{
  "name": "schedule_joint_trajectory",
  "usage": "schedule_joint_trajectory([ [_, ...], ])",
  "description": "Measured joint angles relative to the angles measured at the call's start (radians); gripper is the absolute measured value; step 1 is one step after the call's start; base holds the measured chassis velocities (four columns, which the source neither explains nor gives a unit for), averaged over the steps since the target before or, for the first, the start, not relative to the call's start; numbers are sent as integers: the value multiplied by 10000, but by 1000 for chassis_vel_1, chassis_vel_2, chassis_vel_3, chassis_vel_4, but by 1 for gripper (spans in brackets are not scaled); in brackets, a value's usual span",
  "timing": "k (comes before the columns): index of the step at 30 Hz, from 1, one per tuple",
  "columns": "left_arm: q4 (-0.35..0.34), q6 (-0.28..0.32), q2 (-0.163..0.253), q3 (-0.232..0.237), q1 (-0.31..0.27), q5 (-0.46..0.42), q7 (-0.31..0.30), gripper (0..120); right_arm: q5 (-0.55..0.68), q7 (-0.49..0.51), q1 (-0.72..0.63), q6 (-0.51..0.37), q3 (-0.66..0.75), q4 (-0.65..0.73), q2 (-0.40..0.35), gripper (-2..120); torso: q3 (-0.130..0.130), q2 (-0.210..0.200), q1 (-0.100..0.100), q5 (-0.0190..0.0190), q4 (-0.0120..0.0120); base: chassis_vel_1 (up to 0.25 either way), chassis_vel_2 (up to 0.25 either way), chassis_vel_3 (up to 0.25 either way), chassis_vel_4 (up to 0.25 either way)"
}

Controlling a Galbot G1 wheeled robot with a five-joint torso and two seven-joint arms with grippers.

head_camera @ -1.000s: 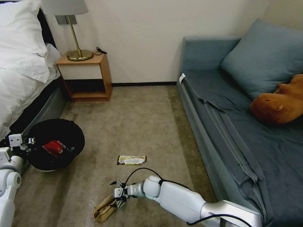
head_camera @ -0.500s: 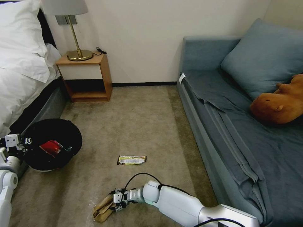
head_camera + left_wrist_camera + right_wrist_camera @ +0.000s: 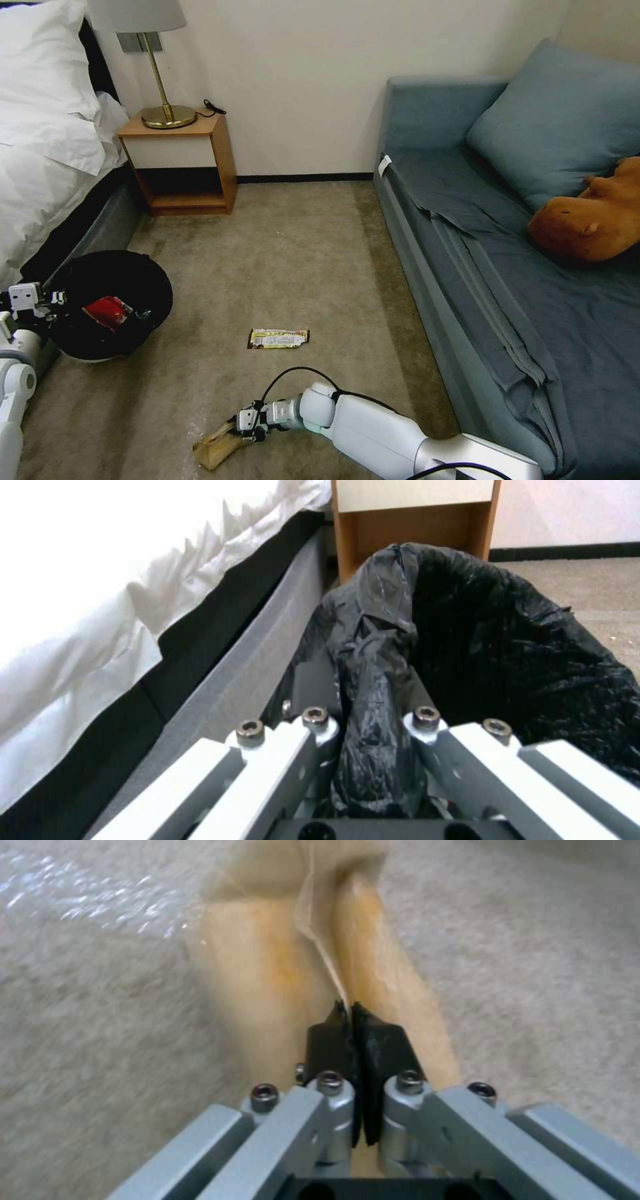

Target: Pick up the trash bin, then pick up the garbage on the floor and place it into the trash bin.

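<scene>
Pinched shut on a fold of the crumpled tan paper bag [image 3: 215,448], bottom centre, the right gripper [image 3: 244,427] has drawn it flatter since a second ago; the lift looks imminent. The black-lined round trash bin [image 3: 107,312] stays clamped at lower left by the left gripper [image 3: 48,300].

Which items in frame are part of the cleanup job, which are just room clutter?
Job:
- trash bin, its rim held by the left gripper
- red wrapper inside the bin
- tan paper bag, pinched by the right gripper
- flat snack wrapper on the carpet

Just there:
- plush animal on the sofa
- lamp on the nightstand
- bed
</scene>
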Motion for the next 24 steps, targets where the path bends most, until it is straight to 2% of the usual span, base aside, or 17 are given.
schedule_joint_trajectory([
  [8, 20, -37, -63, 4, 59, 3, 25, 6, 85, -42, 78, 42, 561, 149, 1, 0, 0, 0, 0, 0, 1, 0, 0, 0, 0],
  [24, 97, -116, -106, 76, 111, -15, 60, 6, 1192, -17, 904, -131, 2464, 1382, -667, 0, 0, 0, 0, 0, 0, 0, 0, 0, 0],
])
